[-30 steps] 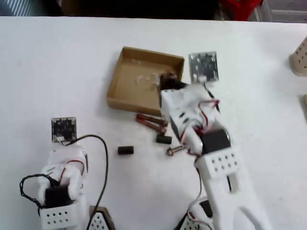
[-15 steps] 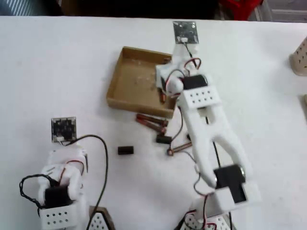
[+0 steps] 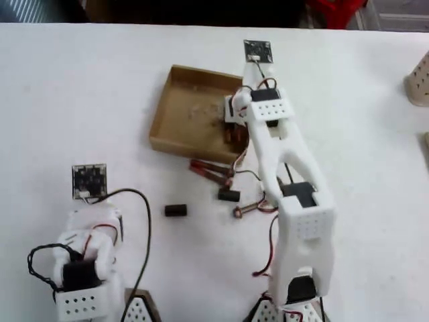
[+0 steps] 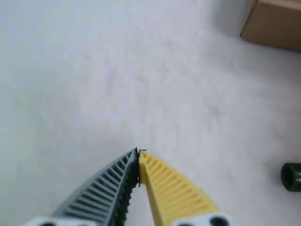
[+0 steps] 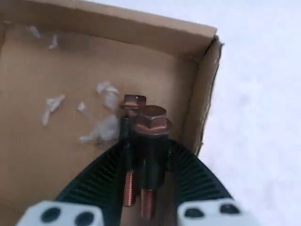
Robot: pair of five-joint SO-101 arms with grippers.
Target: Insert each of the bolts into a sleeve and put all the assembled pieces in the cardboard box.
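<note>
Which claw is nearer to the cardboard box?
Right. The right claw, gripping a sleeved bolt, is over the cardboard box; the left claw, shut, is over the table, apart from it.

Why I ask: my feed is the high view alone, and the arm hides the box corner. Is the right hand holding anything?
Observer: Yes, the right hand is shut on a bolt in its black sleeve, above the cardboard box floor.
Operator: Anything else in there?
Observer: A second bolt shows beside it; held or lying there, I cannot tell.
Operator: And the left hand?
Observer: The left hand is shut, empty, over the table.
</note>
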